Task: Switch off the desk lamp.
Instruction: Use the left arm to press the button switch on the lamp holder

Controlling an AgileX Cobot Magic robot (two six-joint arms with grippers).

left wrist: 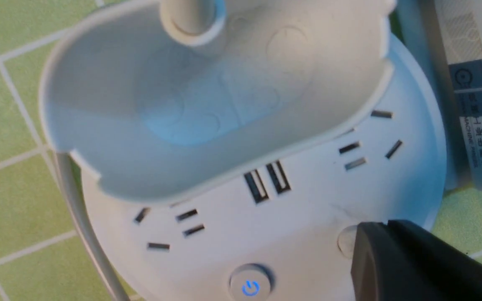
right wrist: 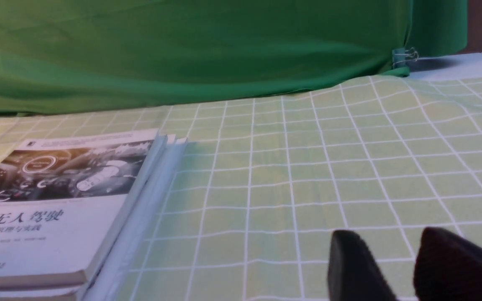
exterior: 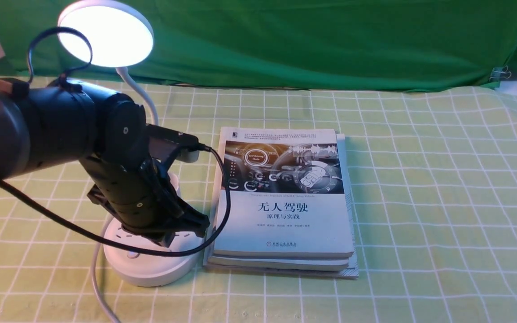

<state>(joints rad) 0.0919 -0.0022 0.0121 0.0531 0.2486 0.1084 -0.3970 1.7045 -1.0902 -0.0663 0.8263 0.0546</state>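
The desk lamp is lit; its white disc head [exterior: 106,33] glows at the back left on a thin bent neck [exterior: 144,96]. Its round base [exterior: 151,269] stands left of the books. In the left wrist view the base [left wrist: 308,209] shows sockets, a cup holder [left wrist: 182,117], a power button with a blue light [left wrist: 250,286] and a plain round button [left wrist: 344,242]. My left gripper [exterior: 186,229] is shut, and its tip [left wrist: 370,236] rests over the edge of the plain button. My right gripper [right wrist: 387,236] is open and empty above the cloth; it is out of the front view.
A stack of books [exterior: 285,202] lies right against the base, also in the right wrist view [right wrist: 57,200]. The lamp's white cord [exterior: 97,278] runs off the front left. A green backdrop [exterior: 285,40] closes the back. A green checked cloth [exterior: 442,202] covers the table.
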